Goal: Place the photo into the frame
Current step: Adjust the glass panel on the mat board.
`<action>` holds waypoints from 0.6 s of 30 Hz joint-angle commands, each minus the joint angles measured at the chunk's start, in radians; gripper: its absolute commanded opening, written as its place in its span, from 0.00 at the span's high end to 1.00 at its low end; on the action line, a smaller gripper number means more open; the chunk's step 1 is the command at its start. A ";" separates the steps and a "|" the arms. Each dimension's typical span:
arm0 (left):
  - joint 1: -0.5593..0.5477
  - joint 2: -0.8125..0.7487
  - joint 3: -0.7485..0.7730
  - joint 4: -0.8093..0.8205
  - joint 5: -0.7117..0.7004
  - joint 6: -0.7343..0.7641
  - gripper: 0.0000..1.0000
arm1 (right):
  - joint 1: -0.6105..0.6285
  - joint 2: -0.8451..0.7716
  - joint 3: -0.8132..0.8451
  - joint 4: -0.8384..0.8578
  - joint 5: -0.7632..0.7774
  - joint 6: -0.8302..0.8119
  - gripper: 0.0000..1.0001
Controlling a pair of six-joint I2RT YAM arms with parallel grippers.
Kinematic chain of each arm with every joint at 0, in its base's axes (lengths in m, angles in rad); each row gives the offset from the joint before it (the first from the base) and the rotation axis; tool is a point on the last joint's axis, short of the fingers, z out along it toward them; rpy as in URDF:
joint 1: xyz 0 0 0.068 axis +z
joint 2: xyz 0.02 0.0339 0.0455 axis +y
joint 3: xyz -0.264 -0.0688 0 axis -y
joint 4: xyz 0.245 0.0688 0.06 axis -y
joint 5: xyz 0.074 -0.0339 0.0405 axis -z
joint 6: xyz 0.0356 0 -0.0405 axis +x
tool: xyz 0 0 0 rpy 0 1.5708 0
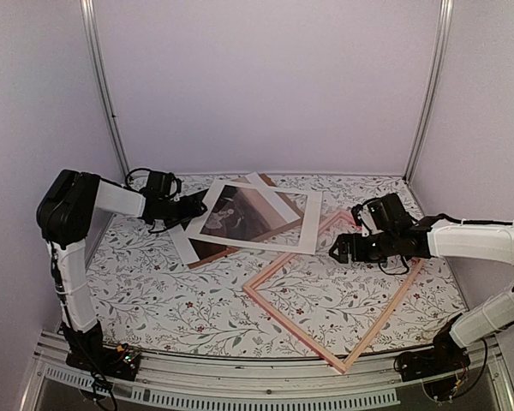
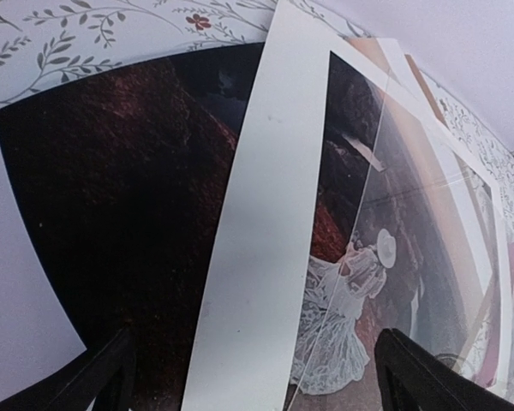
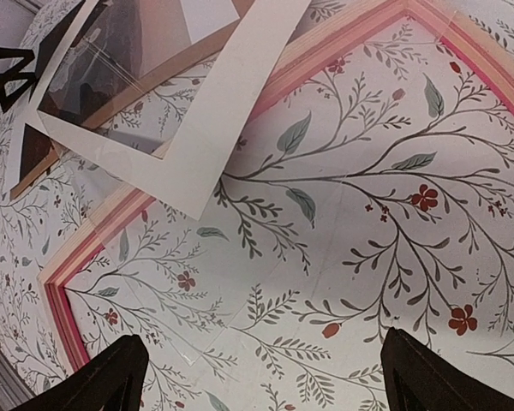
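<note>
Two claws, both spread wide, both empty. The left claw hangs low at the 9 o'clock edge of the stack, and its wrist view shows dark fingers either side of the prints, touching nothing. The right claw hovers over the 12 o'clock corner of the frame, a large thin-railed rectangle of pink-salmon wood. It lies flat and turned like a diamond at 4 o'clock on the floral table cloth. Only cloth shows inside the rails, so the frame is unloaded. The photo, a dark brown-maroon rectangular print with a pale whitish figure in the middle, sits at 11 o'clock on the table, outside the frame. It lies under a white mat board with a rectangular cutout, set skewed across it, with the figure showing through the opening. A plain brown backing board peeks out along the stack's edge. One mat corner overlaps the frame's 11 o'clock rail. Judgement: the task is at its start. The photo must be freed from under the mat, lifted, carried to 4 o'clock and laid square inside the rails. The mat riding on top looks likely to drag along.
</note>
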 commanded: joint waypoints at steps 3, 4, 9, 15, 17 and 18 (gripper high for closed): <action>0.011 -0.032 -0.117 0.000 -0.060 -0.030 0.01 | 0.008 0.033 0.072 -0.046 0.081 -0.008 0.01; 0.012 -0.045 -0.143 0.007 -0.071 -0.032 0.01 | 0.008 0.037 0.083 -0.049 0.109 -0.011 0.01; 0.014 -0.115 -0.279 0.035 -0.138 -0.038 0.00 | 0.006 0.086 0.183 -0.059 0.159 -0.048 0.01; 0.039 -0.194 -0.370 0.076 -0.154 -0.048 0.00 | -0.027 0.266 0.406 -0.059 0.182 -0.134 0.01; 0.051 -0.213 -0.387 0.071 -0.153 -0.046 0.00 | -0.047 0.339 0.496 -0.059 0.163 -0.159 0.01; 0.057 -0.225 -0.402 0.074 -0.149 -0.050 0.00 | -0.057 0.380 0.546 -0.058 0.148 -0.175 0.01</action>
